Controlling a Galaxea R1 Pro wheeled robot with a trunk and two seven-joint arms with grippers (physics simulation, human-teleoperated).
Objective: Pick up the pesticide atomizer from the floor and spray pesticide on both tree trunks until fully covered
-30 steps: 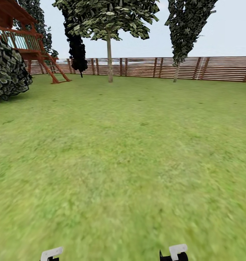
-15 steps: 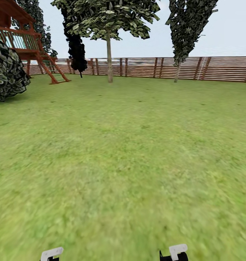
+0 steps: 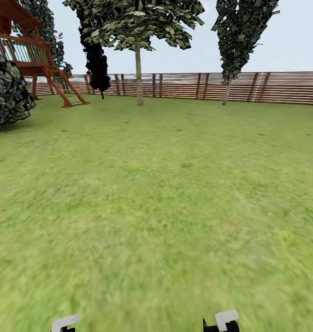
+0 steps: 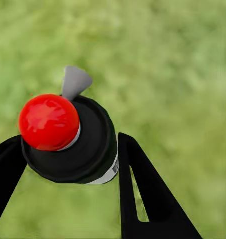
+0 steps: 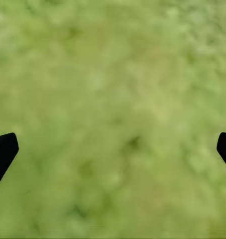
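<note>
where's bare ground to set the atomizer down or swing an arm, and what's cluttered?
Free: the wide lawn ahead, running to the fence, and the grass under the open right gripper. Crowded: far left, where the bush and the wooden play structure stand. A pale trunk stands near the fence. The left gripper holds the atomizer.

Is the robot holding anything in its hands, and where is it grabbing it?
Yes. The left gripper holds the pesticide atomizer, fingers on opposite sides of its black body, just below the red cap. The right gripper is open with only grass between its fingers.
</note>
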